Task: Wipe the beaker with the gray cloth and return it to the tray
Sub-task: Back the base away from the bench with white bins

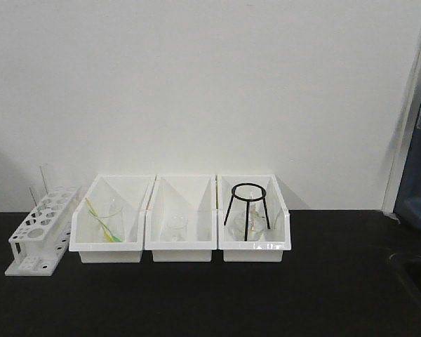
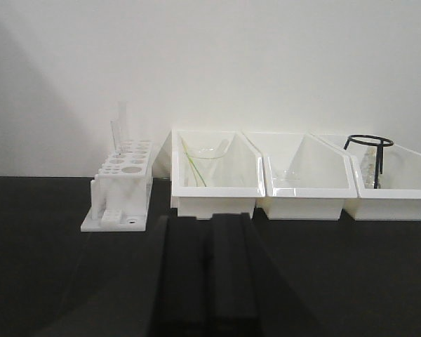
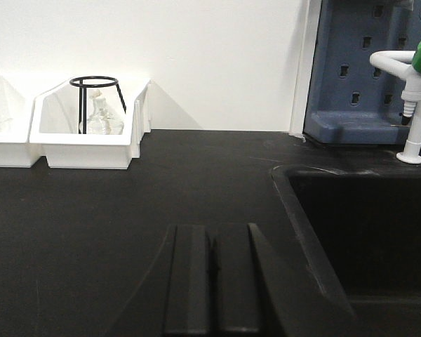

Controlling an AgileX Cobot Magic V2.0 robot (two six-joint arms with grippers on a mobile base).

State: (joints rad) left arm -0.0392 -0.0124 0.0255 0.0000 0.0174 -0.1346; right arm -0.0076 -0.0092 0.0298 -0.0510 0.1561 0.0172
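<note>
The gray cloth and the tray are out of view in all three views. My left gripper [image 2: 210,221] hovers low over the black bench, pointing at the left white bin [image 2: 217,189]. Its dark fingers are pressed together with nothing between them. In the right wrist view my right gripper [image 3: 211,235] is shut as well, only a thin seam showing between its fingers, and it holds nothing. It sits above the bare bench just left of the sink [image 3: 365,232]. Neither arm shows in the front view.
Three white plastic bins [image 1: 181,242] stand in a row against the wall, holding clear glassware [image 1: 176,226] and a black wire tripod [image 1: 247,209]. A white test tube rack [image 1: 41,235] stands to their left. A white tap [image 3: 411,105] and a blue pegboard [image 3: 365,70] are at the right.
</note>
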